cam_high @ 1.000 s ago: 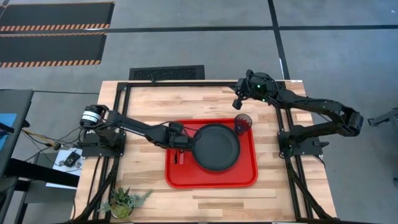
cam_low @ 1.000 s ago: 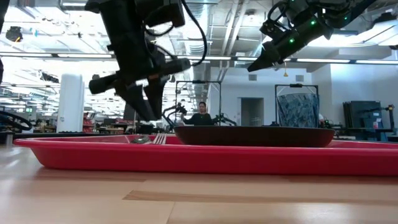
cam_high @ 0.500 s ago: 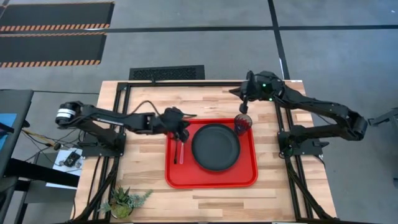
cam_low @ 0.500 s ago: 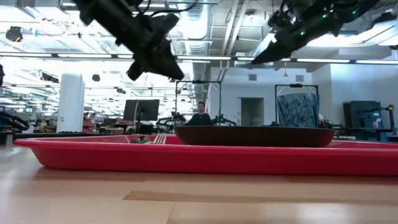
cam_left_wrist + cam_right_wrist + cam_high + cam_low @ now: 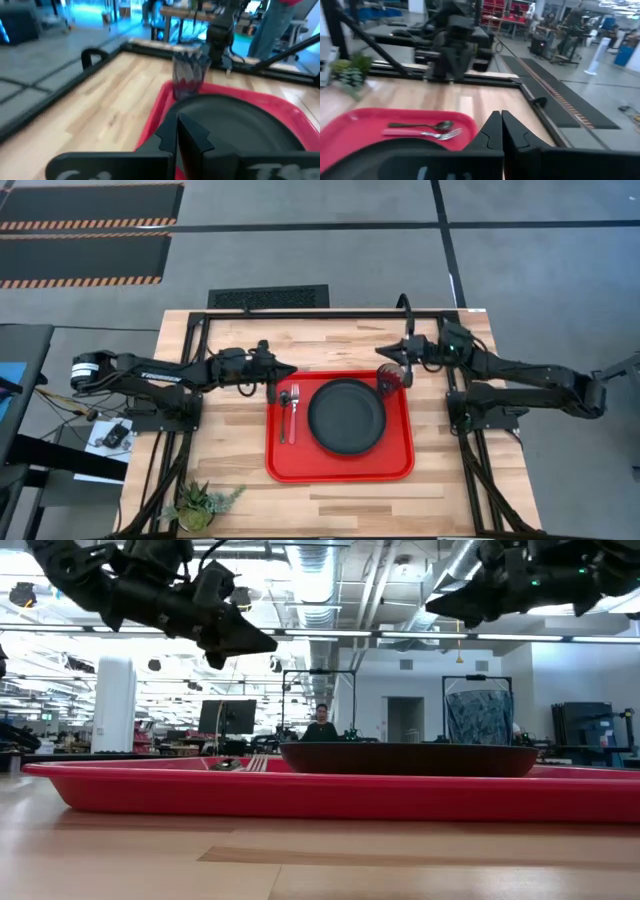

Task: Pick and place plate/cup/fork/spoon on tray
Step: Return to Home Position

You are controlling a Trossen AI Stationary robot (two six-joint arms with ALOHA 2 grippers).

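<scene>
The red tray [image 5: 340,465] lies on the middle of the table. On it rest the black plate [image 5: 346,417], the smoky cup [image 5: 390,377] standing at its far right corner, and the spoon [image 5: 283,418] and red-handled fork [image 5: 294,405] side by side at its left end. My left gripper [image 5: 287,370] is shut and empty, raised just beyond the tray's far left corner. My right gripper [image 5: 383,353] is shut and empty, raised just past the cup on its far side. In the right wrist view the spoon [image 5: 427,125] and fork [image 5: 430,133] lie flat on the tray.
A small potted plant [image 5: 200,502] stands at the table's near left corner. Bare wooden table [image 5: 230,470] shows left of the tray and along its near side. A person [image 5: 321,724] sits far off in the room behind.
My left gripper has risen from low over the tray's left end, beside the fork and spoon, and drawn back toward the table's far left, tipping from pointing down to nearly level. The fork and spoon stay on the tray. My right gripper has risen a little and tipped toward level.
</scene>
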